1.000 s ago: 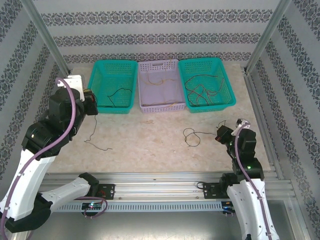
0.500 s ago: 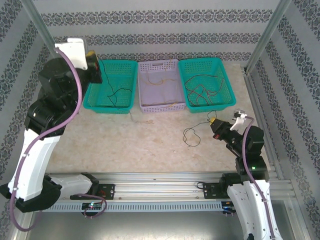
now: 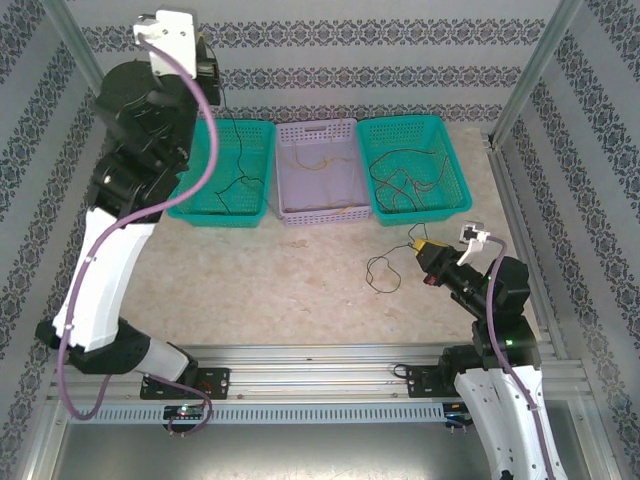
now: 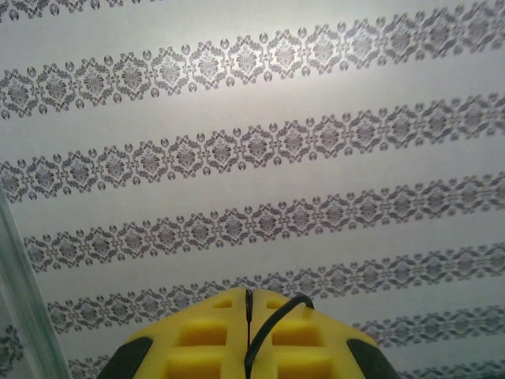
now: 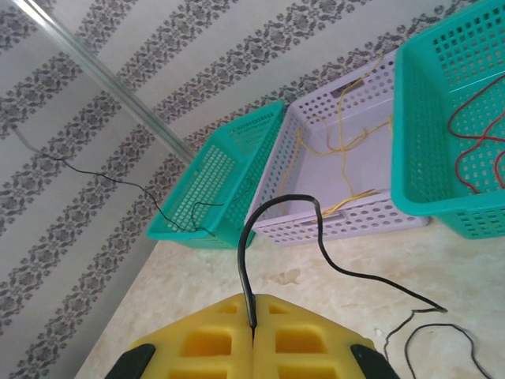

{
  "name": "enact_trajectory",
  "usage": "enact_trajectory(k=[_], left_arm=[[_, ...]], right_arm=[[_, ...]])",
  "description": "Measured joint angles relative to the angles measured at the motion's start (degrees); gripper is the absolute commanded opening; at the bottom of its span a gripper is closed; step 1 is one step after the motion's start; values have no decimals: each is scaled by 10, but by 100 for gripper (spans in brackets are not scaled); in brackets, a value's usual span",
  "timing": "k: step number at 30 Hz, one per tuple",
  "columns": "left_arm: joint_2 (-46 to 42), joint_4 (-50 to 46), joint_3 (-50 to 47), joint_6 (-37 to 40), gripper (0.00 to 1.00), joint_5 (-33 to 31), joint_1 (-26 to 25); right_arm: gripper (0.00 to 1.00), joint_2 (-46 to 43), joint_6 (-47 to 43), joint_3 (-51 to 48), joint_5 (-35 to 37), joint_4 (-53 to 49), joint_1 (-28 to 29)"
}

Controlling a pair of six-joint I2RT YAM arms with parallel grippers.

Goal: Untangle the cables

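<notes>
my left gripper (image 3: pixel 208 70) was up high near the back wall, pads pinched shut on a black cable (image 4: pixel 272 309) that ran down to the left basket (image 3: pixel 220 215). from the right wrist view its lower end seemed to lie inside the mesh. my right gripper (image 3: pixel 424 252) was held well above the table (image 3: pixel 280 285), clamped on a second cable (image 5: pixel 276 201) (it arched up out of the closed pads, then dropped to the surface), with its loose loop (image 3: pixel 381 273) lying just beside the gripper. yellow cables (image 5: pixel 347 150) lay in the purple basket (image 3: pixel 320 215), red cables (image 5: pixel 472 130) in the right basket (image 3: pixel 430 215).

what worried me: the hanging cable was thin and slack, so a quick swing could whip its tail over the rim and back onto the table, or work it out of the pads. if the tail was snagged in the mesh, or on the other wire lying there, more lift might drag the basket. on the right, pulling the held end straight away could cinch that loop into a knot instead of opening it.
</notes>
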Motion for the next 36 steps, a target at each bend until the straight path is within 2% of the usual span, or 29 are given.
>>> enact_trajectory(k=[10, 20, 36], left_arm=[[75, 30, 1, 3, 0, 18, 70], [147, 38, 3, -65, 0, 63, 167], [293, 63, -60, -91, 0, 67, 183]], right_arm=[[0, 12, -7, 18, -19, 4, 24], [0, 33, -18, 18, -21, 18, 67], [0, 57, -45, 18, -1, 27, 129]])
